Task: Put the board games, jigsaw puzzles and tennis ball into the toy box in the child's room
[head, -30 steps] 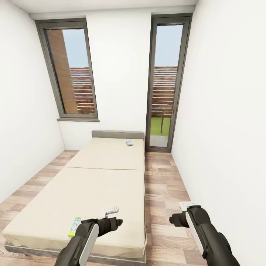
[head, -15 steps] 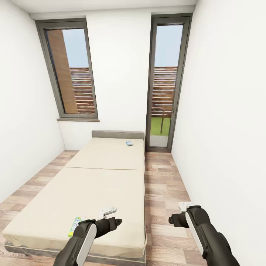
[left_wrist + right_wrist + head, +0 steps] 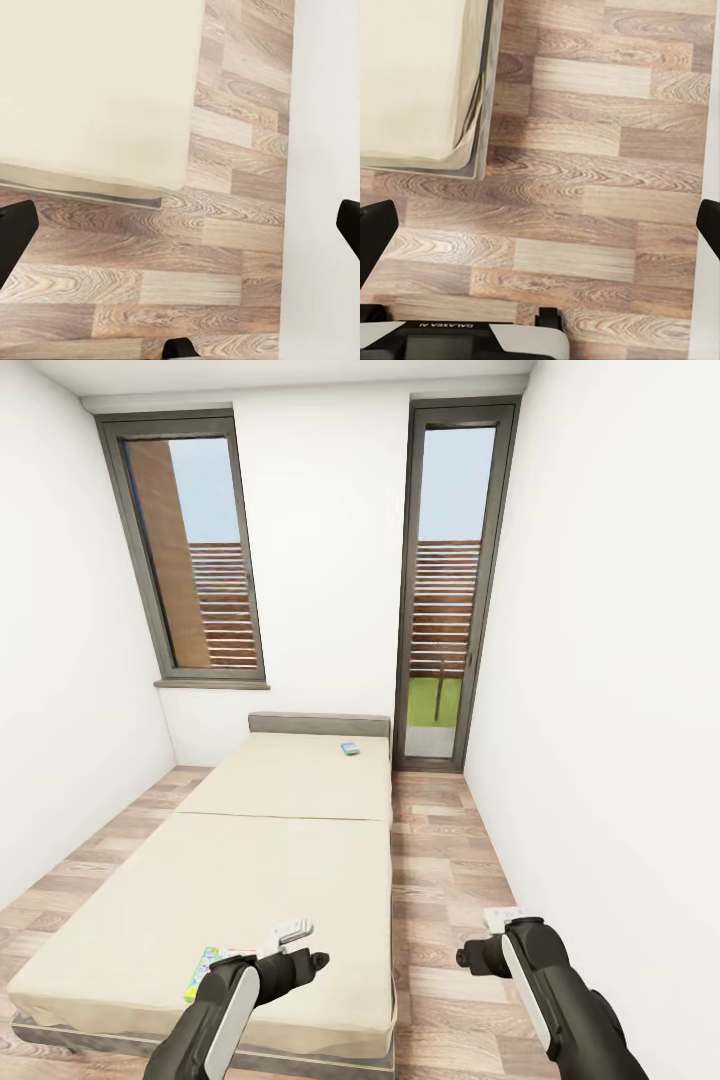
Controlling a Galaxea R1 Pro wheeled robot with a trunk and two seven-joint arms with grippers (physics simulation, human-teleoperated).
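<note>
Bed (image 3: 250,860); board game (image 3: 201,972) lengthwise along it

White walls (image 3: 330,510), wood floor (image 3: 445,860), tall windows (image 3: 195,550)

1. Flat colourful board game box (image 3: 201,972) at the beige mattress's near edge: partly covered by the black left arm; print unreadable.
2. Small pale-blue box (image 3: 349,748) near the grey headboard: too small to identify.
3. Left wrist view: dark fingertips (image 3: 15,234) cut off at both side edges.
4. Right wrist view: same cropping (image 3: 373,232).
</note>
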